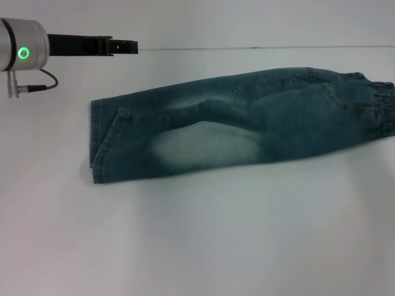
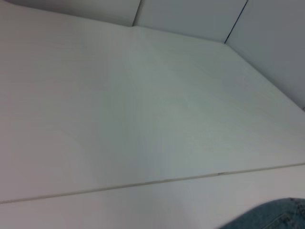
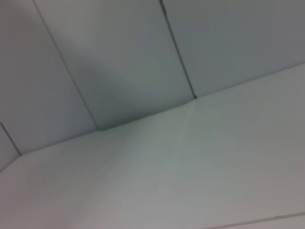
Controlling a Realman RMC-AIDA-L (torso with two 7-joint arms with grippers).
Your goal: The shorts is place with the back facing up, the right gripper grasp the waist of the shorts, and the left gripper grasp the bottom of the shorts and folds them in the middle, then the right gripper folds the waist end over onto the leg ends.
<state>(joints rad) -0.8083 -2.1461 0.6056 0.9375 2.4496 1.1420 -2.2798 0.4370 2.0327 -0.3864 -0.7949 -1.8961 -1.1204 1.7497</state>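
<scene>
Since the shorts (image 1: pixel 241 123) already lie folded lengthwise mid-table, waist (image 1: pixel 376 108) on my right, hems left, next is waist over leg ends (image 1: pixel 99 142). My left gripper (image 1: pixel 123 45) hovers far-left, holding nothing, jaw gap unclear. Right gripper unseen; should pinch both waistband layers.
</scene>
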